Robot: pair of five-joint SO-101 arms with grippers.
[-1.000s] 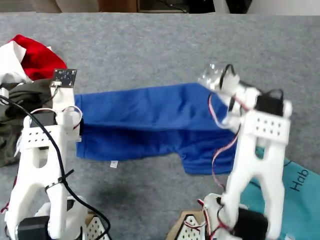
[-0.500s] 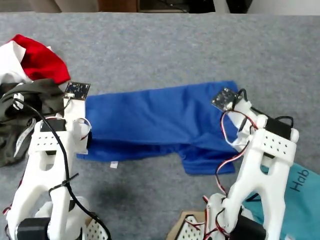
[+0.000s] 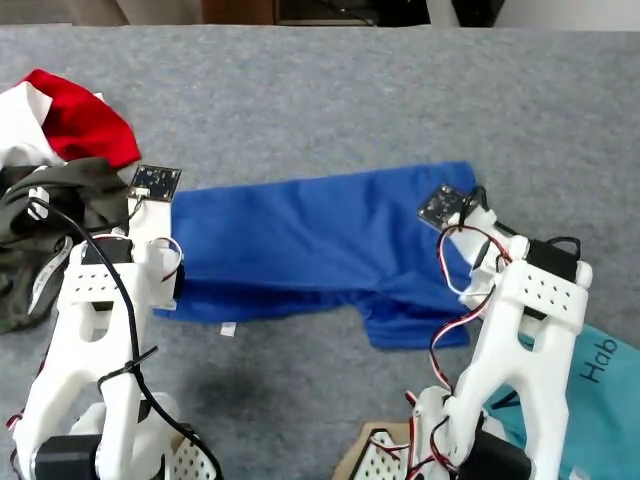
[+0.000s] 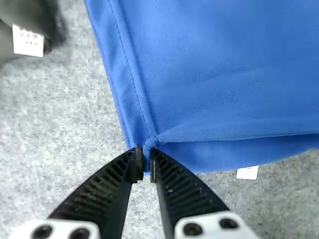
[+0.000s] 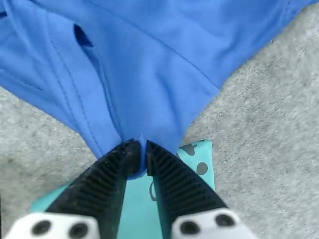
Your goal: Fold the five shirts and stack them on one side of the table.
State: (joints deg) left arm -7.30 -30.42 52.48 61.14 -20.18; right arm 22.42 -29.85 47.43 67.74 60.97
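Left gripper (image 4: 143, 168) and right gripper (image 5: 140, 158) each pinch the blue shirt (image 3: 300, 240), apparently mid-fold. A crumpled heap (image 3: 60, 185) waits at the table's left edge, and a teal shirt (image 3: 610, 400) lies near-right.

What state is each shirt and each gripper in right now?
blue shirt, partly folded, spread out on the table, pinched at both ends.
left gripper, shut on the blue shirt's edge.
right gripper, shut on the blue shirt's other end.
teal shirt, lying flat beneath the right arm.
red shirt, crumpled in a heap.
dark shirt, crumpled, unfolded.
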